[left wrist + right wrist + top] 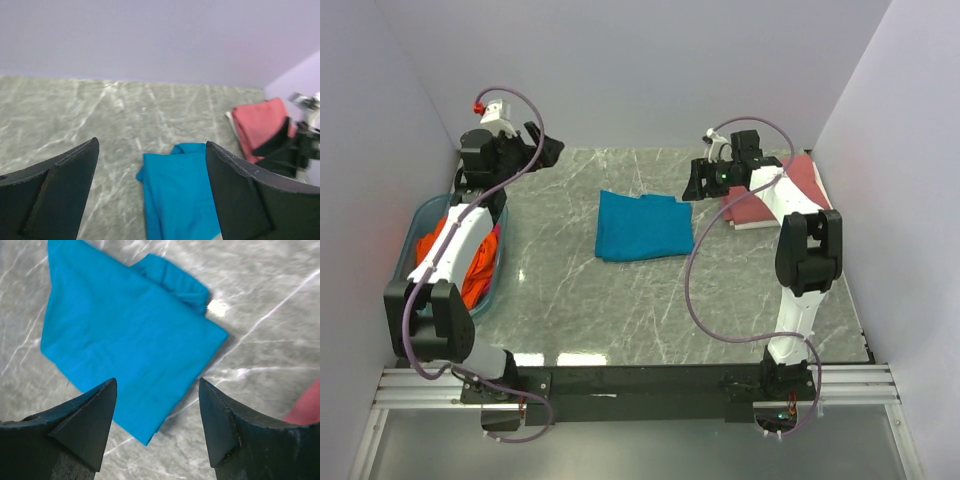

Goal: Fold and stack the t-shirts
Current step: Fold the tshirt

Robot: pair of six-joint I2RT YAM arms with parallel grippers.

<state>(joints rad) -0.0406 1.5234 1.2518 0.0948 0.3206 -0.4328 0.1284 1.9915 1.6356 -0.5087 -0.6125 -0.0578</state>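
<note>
- Lying folded at centre of table (570, 300), teal shirt (645, 226) — clear of both grippers.
- Red shirt (772, 193) folded at right edge; orange shirt (482, 275) in tub (417, 216).
- Left gripper (152, 150), right gripper (157, 385) — jaws apart, empty.

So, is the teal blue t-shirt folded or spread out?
Folded. The teal blue t-shirt lies on the table as a compact rectangle, layers doubled at one edge.

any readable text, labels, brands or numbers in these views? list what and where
None readable in any view.
The teal t-shirt, red t-shirt and orange t-shirt are plain, with no print or visible tag.
The blue tub shows no label.
Both arms show no legible marking at this size.
</note>
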